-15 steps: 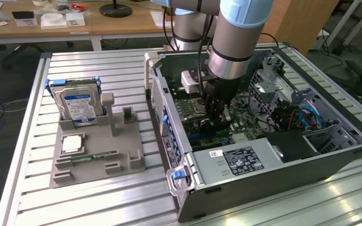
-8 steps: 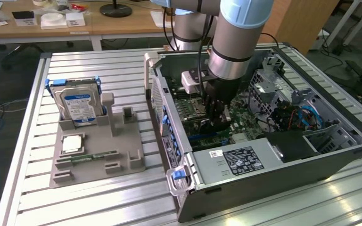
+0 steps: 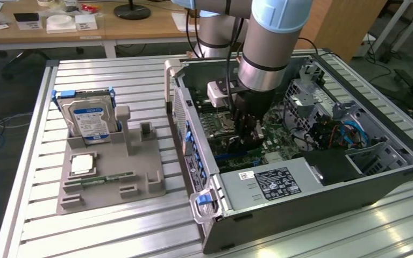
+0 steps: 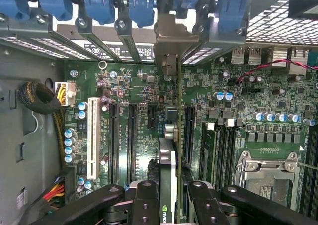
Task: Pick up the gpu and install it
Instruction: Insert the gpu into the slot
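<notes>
In the exterior view, the arm (image 3: 264, 43) reaches down into the open computer case (image 3: 321, 188), which lies on its side on the slatted metal table (image 3: 120, 80). Its gripper (image 3: 248, 137) sits low over the green motherboard (image 3: 278, 142). On the exterior view's left, well apart from the case, a hard drive (image 3: 88, 118) stands upright in a grey holder (image 3: 109, 188). In the wrist view, the gripper (image 4: 171, 195) is clamped on the gpu (image 4: 168, 165), with a black finger (image 4: 145, 200) on either side. The card stands edge-on over the motherboard (image 4: 139, 86), between the long black slots (image 4: 131, 140). Its metal end reaches the case's rear wall. Whether it is seated cannot be told. The processor socket (image 4: 268, 178) lies beside it.
</notes>
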{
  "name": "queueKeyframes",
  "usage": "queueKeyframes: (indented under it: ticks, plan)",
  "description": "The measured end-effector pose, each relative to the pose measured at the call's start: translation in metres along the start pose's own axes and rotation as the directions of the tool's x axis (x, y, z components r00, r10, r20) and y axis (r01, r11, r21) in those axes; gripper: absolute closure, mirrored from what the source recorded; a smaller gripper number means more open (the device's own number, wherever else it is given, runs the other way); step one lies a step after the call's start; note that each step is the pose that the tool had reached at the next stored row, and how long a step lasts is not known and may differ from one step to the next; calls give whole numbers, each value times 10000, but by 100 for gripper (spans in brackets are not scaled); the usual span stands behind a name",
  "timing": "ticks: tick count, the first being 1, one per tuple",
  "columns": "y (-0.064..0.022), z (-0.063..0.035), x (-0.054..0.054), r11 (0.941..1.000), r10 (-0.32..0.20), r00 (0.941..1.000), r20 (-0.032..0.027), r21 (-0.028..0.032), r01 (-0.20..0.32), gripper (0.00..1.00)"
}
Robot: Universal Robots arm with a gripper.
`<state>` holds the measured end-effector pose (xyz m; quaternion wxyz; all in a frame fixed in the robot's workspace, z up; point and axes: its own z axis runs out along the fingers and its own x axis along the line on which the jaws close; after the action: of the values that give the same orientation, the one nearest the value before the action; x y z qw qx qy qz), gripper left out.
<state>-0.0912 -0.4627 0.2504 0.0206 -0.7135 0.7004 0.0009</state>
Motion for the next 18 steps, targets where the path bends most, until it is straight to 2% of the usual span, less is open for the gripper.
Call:
queueKeyframes:
  ticks: [11,15,18]
  plan:
    - [-2,-2,0,10000,-39,10000,2,5,39,74]
    - [-1,-1,0,9999,-62,10000,1,96,62,74]
    - [7,-3,-1,9999,-61,10000,-1,116,61,74]
